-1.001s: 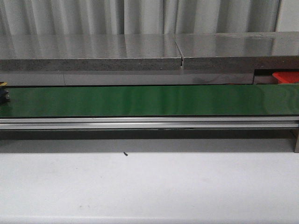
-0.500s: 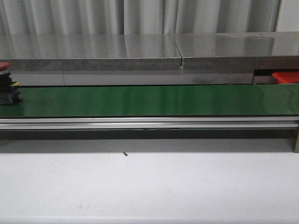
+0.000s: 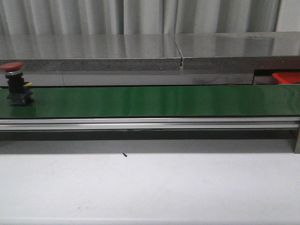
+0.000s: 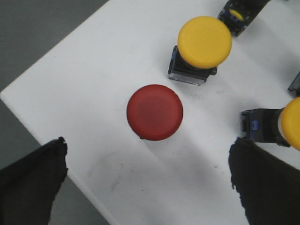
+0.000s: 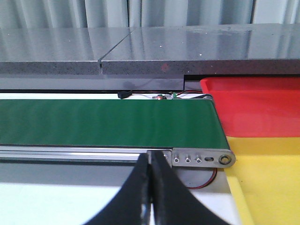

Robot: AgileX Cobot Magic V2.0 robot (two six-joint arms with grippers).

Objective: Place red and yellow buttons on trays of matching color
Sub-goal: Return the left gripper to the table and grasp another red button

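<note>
White table (image 4: 93, 70) holds one red button (image 4: 154, 112), two yellow; left end effector (image 4: 147, 187) wide, right (image 5: 151, 197) closed.

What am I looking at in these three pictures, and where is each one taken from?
This is a two-armed robot that sorts push buttons by colour.

The front view looks forward over a white table to a long green conveyor belt. A red mushroom-shaped push button stands on the belt's left end.

The left wrist view looks down from the left arm. Its open left gripper hovers over a white surface holding another round red button and yellow-capped buttons; it holds nothing.

The right wrist view looks along the belt's right end. The right gripper is shut and empty. Beside the belt sit a bright red plastic tray and a yellow tray.
</note>
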